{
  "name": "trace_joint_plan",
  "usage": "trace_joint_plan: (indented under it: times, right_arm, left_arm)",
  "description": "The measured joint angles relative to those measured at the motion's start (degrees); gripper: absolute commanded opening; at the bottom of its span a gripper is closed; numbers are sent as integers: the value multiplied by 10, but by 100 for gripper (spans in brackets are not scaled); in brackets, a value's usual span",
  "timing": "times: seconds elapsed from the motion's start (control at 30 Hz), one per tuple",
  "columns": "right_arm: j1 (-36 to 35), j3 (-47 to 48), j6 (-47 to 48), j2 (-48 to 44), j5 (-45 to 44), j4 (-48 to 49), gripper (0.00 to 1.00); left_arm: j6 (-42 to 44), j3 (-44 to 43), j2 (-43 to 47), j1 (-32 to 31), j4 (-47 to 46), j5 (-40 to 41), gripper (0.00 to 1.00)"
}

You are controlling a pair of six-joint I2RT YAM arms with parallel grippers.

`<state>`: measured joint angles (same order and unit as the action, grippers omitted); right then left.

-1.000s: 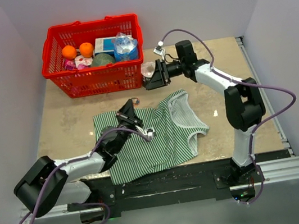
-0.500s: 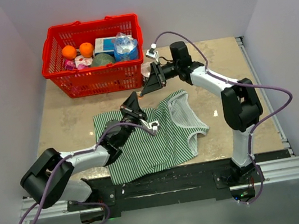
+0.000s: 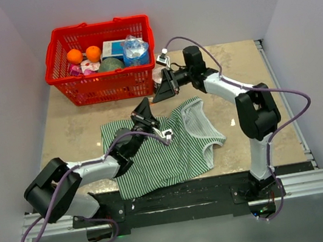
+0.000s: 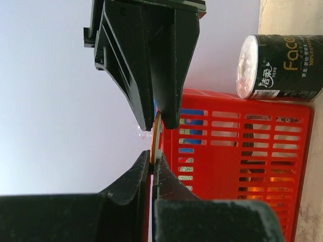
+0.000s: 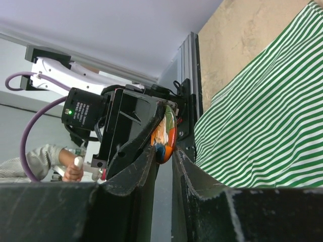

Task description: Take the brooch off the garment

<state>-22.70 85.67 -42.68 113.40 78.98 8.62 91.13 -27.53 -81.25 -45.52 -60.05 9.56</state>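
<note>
The brooch [image 5: 165, 132] is a thin round disc, its face printed orange, green and whitish, and only a sliver edge-on from the left wrist. It hangs clear of the striped garment [image 3: 155, 159], pinched at one rim by my left pincer [image 4: 151, 162], my right pincer [image 5: 164, 151] still closing on the opposite rim, both narrowed onto it. I judge it light, stiff and slick, best gripped across its flat faces near the rim.

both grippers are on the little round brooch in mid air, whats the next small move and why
Probably open the left gripper a little. The small round orange-faced brooch is already off the green-and-white striped garment, held in the air, and both wrist views show the right gripper also closing on its edge, so it seems able to take it alone.
</note>
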Motion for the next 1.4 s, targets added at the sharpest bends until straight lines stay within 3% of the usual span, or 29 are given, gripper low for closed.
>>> trace_joint_plan:
  times: [0.23, 0.27, 0.3, 0.33, 0.43, 0.53, 0.77, 0.9, 1.17, 1.4]
  right_arm:
    - [2, 0, -18, 7, 2, 6, 1]
    - [3, 0, -25, 7, 2, 6, 0]
    - [3, 0, -29, 7, 2, 5, 0]
    - [4, 0, -30, 7, 2, 5, 0]
    - [11, -1, -16, 6, -2, 1, 0]
    - [26, -3, 24, 2, -17, -28, 0]
    - [135, -35, 209, -56, -101, -224, 0]
    - [211, -70, 299, -116, -184, -324, 0]
    - [350, -212, 341, -282, -358, -429, 0]
    - [465, -249, 342, -275, -444, -486, 0]
  left_arm:
    - [2, -3, -12, 0, -3, 1, 0]
    - [2, -5, -12, 0, -3, 1, 7]
    - [2, -5, -12, 0, -3, 1, 21]
    - [1, -5, -13, 0, -3, 1, 43]
    - [-16, -9, -13, 0, 11, 2, 71]
    - [-53, -14, -10, 0, 45, 3, 79]
    - [-229, -53, 73, 0, 272, -40, 81]
    - [-339, -99, 80, 0, 348, -50, 81]
    - [-465, -102, 62, 14, 410, -69, 81]
    - [-492, -102, 51, 42, 419, -80, 80]
